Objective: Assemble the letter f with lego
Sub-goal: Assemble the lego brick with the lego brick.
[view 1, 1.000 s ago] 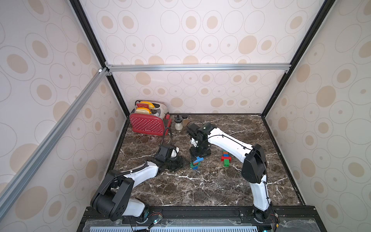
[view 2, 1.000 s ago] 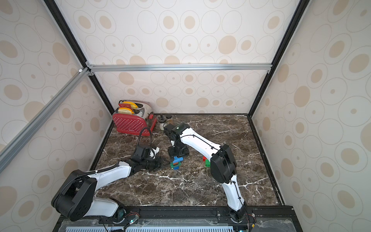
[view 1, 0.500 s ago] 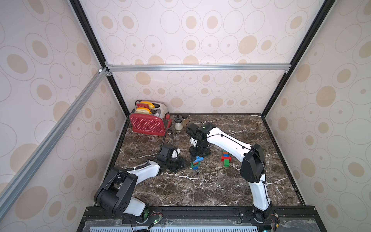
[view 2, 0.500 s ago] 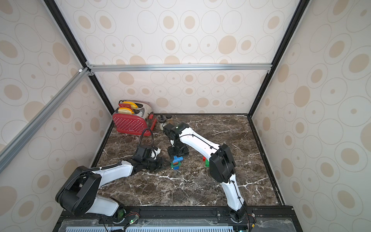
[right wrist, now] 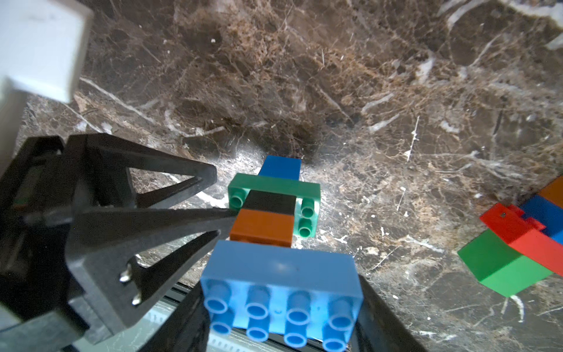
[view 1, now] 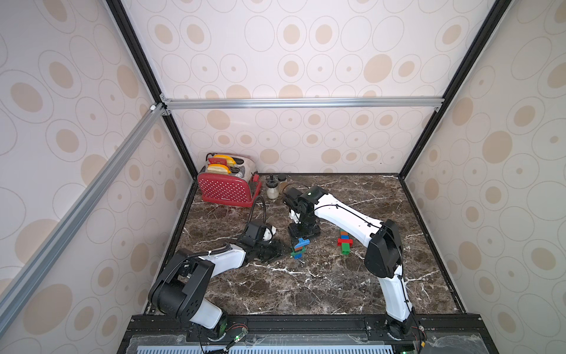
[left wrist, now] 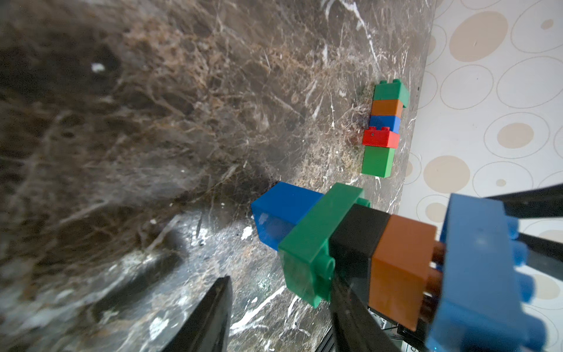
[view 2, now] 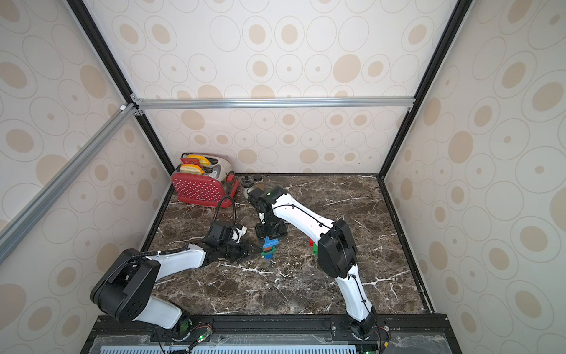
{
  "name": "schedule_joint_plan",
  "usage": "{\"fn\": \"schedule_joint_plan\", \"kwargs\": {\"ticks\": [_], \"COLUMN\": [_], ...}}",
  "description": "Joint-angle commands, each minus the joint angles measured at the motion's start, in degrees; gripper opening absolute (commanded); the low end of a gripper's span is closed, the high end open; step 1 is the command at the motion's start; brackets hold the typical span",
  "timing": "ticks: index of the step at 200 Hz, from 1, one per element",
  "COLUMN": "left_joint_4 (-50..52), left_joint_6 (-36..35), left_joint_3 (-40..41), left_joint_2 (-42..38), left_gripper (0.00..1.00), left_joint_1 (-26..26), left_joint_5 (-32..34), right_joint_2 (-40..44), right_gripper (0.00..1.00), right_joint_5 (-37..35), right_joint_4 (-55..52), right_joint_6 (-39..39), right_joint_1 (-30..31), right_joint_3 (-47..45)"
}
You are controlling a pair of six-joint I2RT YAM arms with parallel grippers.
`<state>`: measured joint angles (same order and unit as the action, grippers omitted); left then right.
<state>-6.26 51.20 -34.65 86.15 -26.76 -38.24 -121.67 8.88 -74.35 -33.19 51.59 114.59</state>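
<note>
Right end effector point(view 1: 302, 238) is pointing down from above and clamping its fingers on the top brick point(right wrist: 280, 274). Left end effector point(right wrist: 221, 196) is pointing in low from the side with its fingers apart, gripping nothing; one fingertip point(right wrist: 210, 219) is touching the stack point(view 1: 297, 250) at the black brick point(right wrist: 269, 201), while the other is hanging just beside the green brick point(right wrist: 307, 210). Everything is resting on the table point(view 1: 306, 291). Its far corner on the left arm's side is carrying the toaster point(view 1: 226, 191), red and dotted, well apart from both stacks. Near the middle, between both end effectors, the stack is standing and running blue, green, black, orange, then light blue; whether its bottom is touching the table I cannot tell. Beside the right arm the second stack point(view 1: 345, 242) is lying on its side, apart from the first, running green, orange, blue, red, green. Oblong and light blue, the top brick is sitting on the orange brick point(right wrist: 262, 225) with studs showing in the gap between them. The green brick is sticking out crosswise past its neighbours.
</note>
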Motion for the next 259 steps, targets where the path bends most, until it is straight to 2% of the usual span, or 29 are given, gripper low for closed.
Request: {"fn": "schedule_joint_plan", "kwargs": {"ticks": [1, 80, 165, 259], "left_joint_4": [0.0, 0.1, 0.1, 0.7], "left_joint_6": [-1.2, -1.0, -0.9, -0.7], "left_joint_3": [-1.2, -1.0, -0.7, -0.9], "left_joint_2": [0.8, 1.1, 1.1, 0.7], "left_gripper": [0.53, 0.53, 0.53, 0.53], "left_joint_1": [-0.3, -0.3, -0.3, -0.3], "left_joint_5": [0.5, 1.1, 1.5, 2.1], "right_joint_2": [-2.0, -1.1, -1.4, 1.0], "right_gripper": [0.53, 0.52, 0.53, 0.52], "right_joint_5": [0.5, -4.3, -4.3, -3.9], "right_joint_4": [-0.9, -3.0, -3.0, 0.6], "right_joint_6": [1.0, 1.8, 2.1, -2.9], "right_joint_1": [0.7, 0.5, 0.0, 0.6], "right_joint_3": [0.0, -0.6, -1.1, -9.5]}}
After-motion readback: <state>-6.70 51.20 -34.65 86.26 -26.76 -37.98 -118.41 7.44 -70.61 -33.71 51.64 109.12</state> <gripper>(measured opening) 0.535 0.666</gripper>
